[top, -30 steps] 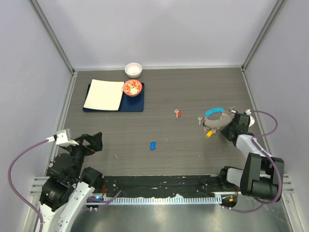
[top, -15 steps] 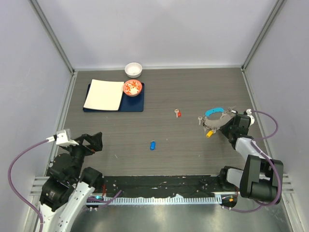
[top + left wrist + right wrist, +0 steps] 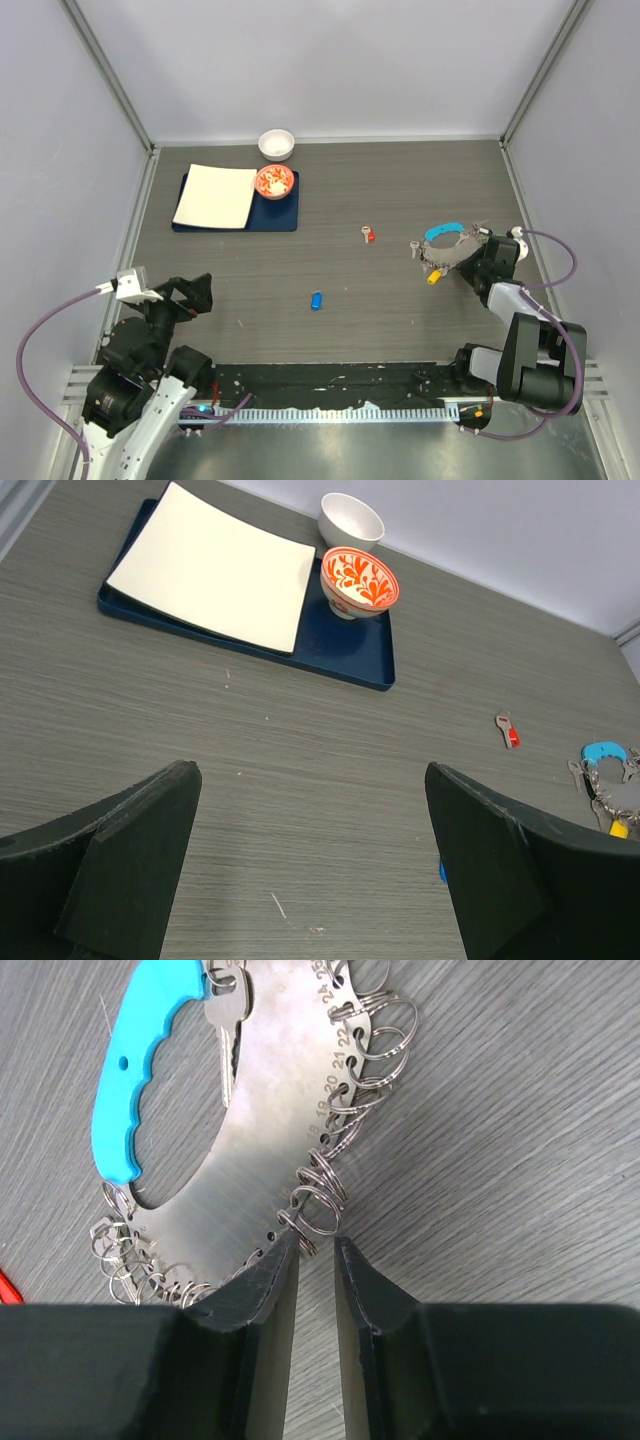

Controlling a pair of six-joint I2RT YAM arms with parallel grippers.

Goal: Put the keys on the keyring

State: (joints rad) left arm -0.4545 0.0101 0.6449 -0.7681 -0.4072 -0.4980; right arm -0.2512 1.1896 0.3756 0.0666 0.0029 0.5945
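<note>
— Top external first: which containers, and holding what?
— At far left, a dark blue tray; carries a cream square plate and a red-patterned bowl side by side. Just beyond, off the tray, a white bowl. Cannot make out anything lying in either bowl.
— And the keys?
— Loose on the table: the red key mid-table, the blue key nearer the arms. Both well apart from the keyring, which lies flat at the right: metal crescent, light-blue strip, small rings along the rim.
— Grippers?
— Spread wide and holding nothing: the left gripper. Nearly together at the crescent's rim: the right gripper, with one split ring at the mouth of its slim gap. Cannot tell whether pinched.
</note>
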